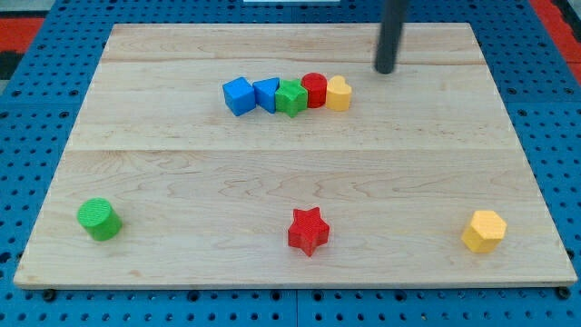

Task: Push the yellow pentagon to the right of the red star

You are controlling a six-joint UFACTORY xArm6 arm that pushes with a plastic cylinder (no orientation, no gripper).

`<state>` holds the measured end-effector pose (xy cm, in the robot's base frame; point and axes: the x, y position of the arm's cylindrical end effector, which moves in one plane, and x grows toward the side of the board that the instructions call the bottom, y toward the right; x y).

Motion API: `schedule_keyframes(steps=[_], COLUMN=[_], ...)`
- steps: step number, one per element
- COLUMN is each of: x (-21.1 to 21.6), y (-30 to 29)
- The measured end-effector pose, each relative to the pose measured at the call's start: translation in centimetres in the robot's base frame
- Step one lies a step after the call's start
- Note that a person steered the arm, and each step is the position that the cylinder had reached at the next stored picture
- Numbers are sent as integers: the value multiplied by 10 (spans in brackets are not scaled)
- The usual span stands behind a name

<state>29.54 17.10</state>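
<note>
Blocks are sitting in two groups on the pale wooden tabletop (182, 173), which is lying on a blue pegboard (36, 109). Upper centre of the frame, a tight row is running left to right: a blue cube (239, 95), a second blue block (267, 94), a green star-like block (290, 98), a red cylinder (314, 89) and a yellow heart-like block (338, 94), each touching the next. Along the lower edge, a green cylinder (98, 219) is standing at lower left, the red star (308, 231) at lower centre, and the yellow pentagon (483, 231) at lower right, well apart from the star. No gripper is showing; the dark rod is coming down from the top edge, my tip (386, 69) moving just upper right of the yellow heart-like block, holding nothing.
</note>
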Motion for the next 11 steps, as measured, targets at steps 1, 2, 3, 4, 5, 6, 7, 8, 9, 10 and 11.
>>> schedule_keyframes(steps=[1,2,3,4,5,6,7,8,9,10,11], x=[44,114,182,237,243,256,275,270,230,214,228], y=[85,138,148,144,105,81,77,4,-86,-99,-38])
